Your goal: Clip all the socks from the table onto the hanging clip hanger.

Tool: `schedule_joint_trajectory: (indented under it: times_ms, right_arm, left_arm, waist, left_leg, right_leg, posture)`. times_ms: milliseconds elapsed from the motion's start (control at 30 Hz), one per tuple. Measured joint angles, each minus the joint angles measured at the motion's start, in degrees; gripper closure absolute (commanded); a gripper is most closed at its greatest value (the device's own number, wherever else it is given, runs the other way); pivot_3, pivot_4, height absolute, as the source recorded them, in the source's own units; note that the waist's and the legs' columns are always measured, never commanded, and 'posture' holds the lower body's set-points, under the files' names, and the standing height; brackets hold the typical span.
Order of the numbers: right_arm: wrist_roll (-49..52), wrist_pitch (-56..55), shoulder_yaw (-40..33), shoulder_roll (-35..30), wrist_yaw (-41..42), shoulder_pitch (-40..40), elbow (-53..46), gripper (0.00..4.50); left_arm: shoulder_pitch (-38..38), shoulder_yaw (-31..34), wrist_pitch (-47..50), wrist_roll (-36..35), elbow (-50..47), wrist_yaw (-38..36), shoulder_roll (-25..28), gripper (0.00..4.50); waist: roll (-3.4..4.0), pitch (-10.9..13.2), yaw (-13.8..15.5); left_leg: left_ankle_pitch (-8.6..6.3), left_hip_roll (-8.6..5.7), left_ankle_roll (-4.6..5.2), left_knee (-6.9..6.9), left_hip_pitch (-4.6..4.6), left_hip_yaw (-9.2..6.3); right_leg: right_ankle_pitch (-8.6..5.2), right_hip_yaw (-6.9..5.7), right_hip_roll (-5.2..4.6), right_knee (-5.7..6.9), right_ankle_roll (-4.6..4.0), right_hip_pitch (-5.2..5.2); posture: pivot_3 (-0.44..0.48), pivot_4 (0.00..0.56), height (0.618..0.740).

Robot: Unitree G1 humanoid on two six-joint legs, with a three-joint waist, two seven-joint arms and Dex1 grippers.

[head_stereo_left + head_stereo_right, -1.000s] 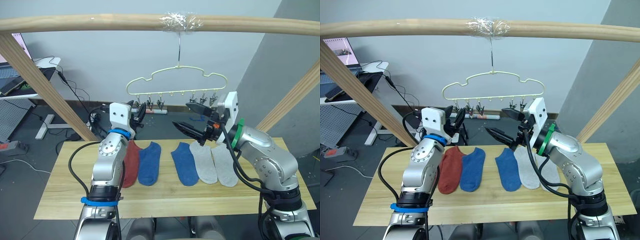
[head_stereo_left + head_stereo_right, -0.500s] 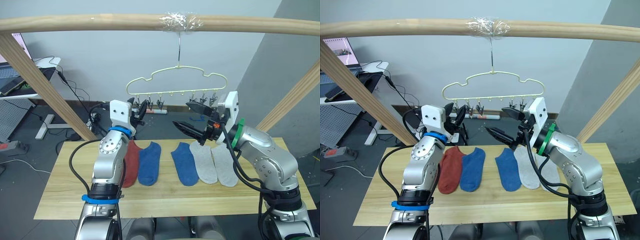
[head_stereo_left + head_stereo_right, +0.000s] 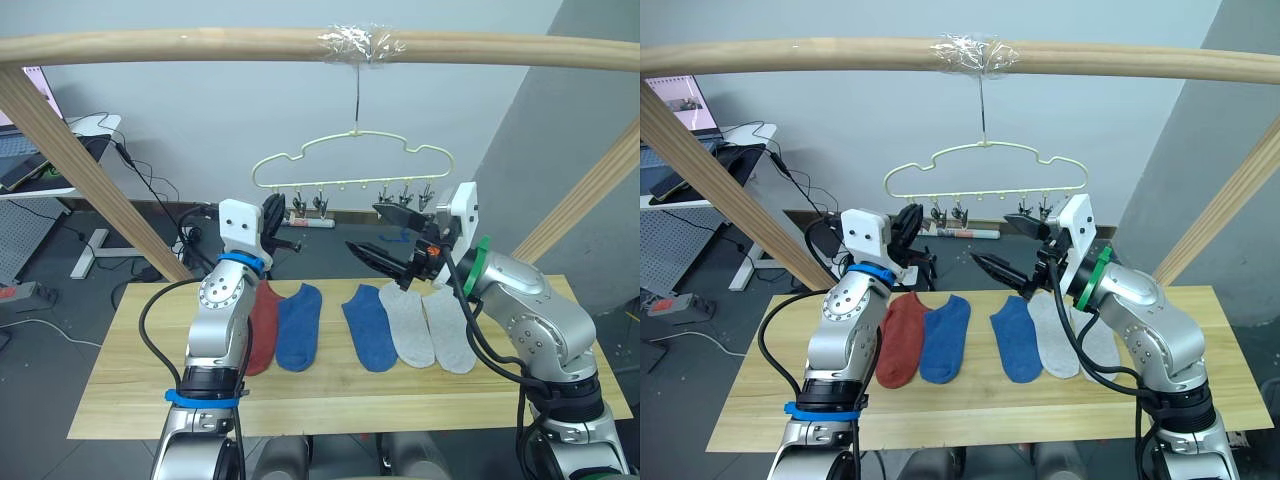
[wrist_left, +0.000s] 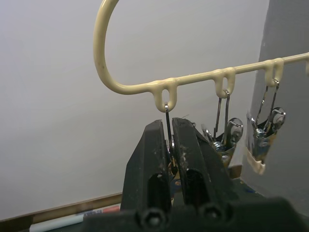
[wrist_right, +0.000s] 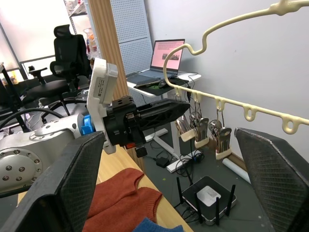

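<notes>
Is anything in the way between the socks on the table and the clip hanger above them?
Nothing visible blocks the way. The socks lie flat on the table, and the clip hanger hangs above its far side. The left gripper is shut on the end clip; the right gripper is open, holding nothing.

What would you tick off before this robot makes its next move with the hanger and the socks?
1. Hanger hooked on the pole: ok.
2. Left gripper shut on the end clip: ok.
3. That clip squeezed open: cannot tell.
4. Right gripper holding a sock: not ok, it is open and empty.
5. Socks lying flat on the table: ok.
</notes>
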Motion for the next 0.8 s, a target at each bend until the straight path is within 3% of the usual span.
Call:
schedule_joint_trajectory:
  times_ms: [200, 367, 800]
  right_arm:
    - [-8.2, -2.0, 2.4, -3.7, -1.7, 4.4, 3.1, 0.00]
    - [-23.1, -6.3, 6.7, -8.4, -7.5, 11.1, 14.7, 0.00]
    - [-29.4, -8.2, 4.2, -4.1, -11.6, 6.6, 41.6, 0.00]
  left_arm:
    - [0.0, -0.9, 0.6, 2.0, -0.3, -0.2, 2.1, 4.49]
    - [1.4, -1.0, 2.3, 1.9, -2.5, -1.3, 3.2, 4.49]
    - [2.5, -1.1, 5.1, 1.2, -4.6, -1.8, 2.3, 4.49]
  waist:
    - [0.00, 0.0, 0.1]
    - [0.00, 0.0, 0.3]
    - [0.00, 0.0, -0.2]
  left_leg:
    - [0.00, -0.01, 0.00, 0.00, 0.01, 0.02]
    - [0.00, -0.01, -0.01, 0.00, 0.03, 0.08]
    - [0.01, 0.00, -0.01, 0.01, 0.12, 0.19]
  right_leg:
    - [0.00, 0.01, -0.01, 0.00, 0.00, 0.01]
    - [0.00, 0.06, -0.02, 0.02, 0.00, -0.01]
    - [0.02, 0.15, -0.01, 0.07, 0.02, 0.03]
  posture:
    - [-0.076, 0.182, 0.740]
    - [-0.072, 0.180, 0.740]
    - [-0.058, 0.185, 0.740]
